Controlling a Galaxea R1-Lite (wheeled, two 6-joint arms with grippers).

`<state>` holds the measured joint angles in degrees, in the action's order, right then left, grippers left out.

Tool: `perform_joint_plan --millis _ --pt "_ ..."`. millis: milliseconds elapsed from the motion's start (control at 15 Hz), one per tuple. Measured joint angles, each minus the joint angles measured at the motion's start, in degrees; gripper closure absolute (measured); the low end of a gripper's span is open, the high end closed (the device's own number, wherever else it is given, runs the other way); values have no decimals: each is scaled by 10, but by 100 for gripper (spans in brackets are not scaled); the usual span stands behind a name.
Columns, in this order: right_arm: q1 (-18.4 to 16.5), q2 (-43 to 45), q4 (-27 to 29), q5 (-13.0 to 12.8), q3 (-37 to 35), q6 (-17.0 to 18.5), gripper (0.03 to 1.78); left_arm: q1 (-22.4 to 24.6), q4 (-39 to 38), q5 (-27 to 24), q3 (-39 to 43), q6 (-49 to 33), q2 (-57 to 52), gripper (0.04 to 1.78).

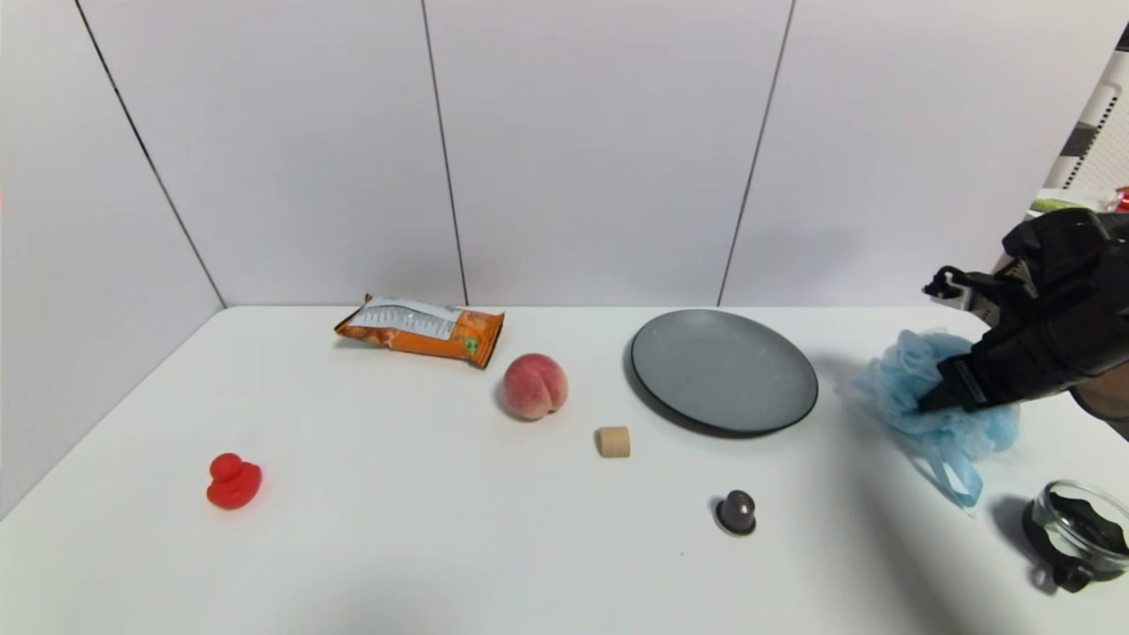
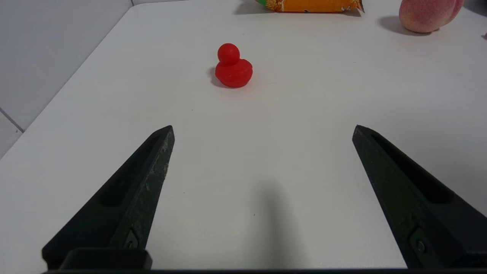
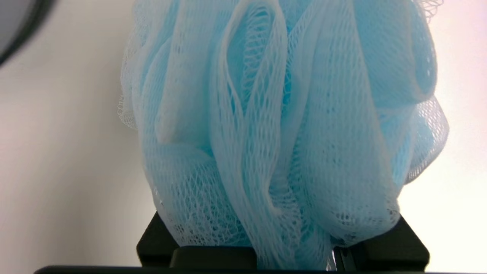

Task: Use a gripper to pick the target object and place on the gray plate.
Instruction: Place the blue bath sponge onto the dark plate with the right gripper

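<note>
1. My right gripper is on the pouf, at the right of the table just beside the plate. In the right wrist view the mesh fills the space between the fingers and hides their tips, so I read the gripper as clamped on the pouf.
2. I cannot tell whether the pouf is off the table; its loop hangs down toward the jar.
3. The plate is bare, sitting between the peach and the pouf.
4. My left gripper is over the table's left side with its fingers wide apart and holding nothing; the duck lies ahead of it.
5. Also on the table: a snack bag, a cork and a small dark knob.
</note>
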<state>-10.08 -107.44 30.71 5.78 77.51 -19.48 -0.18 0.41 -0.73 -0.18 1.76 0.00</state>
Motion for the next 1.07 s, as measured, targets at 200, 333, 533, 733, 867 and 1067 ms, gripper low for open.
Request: perform_joint_plan --millis 200,333,533,733,867,1067 --pt "8 48 1 49 0 1 115 0 0 0 0 0 0 13" --pt "30 85 -1 93 2 3 137 0 0 0 0 0 0 13" --pt "93 114 -50 125 10 10 152 0 0 0 0 0 0 13" --pt "156 99 -145 134 25 23 156 0 0 0 0 0 0 13" --pt "184 69 -166 135 54 24 157 0 0 0 0 0 0 13" --pt "202 10 -165 136 112 23 159 0 0 0 0 0 0 13"
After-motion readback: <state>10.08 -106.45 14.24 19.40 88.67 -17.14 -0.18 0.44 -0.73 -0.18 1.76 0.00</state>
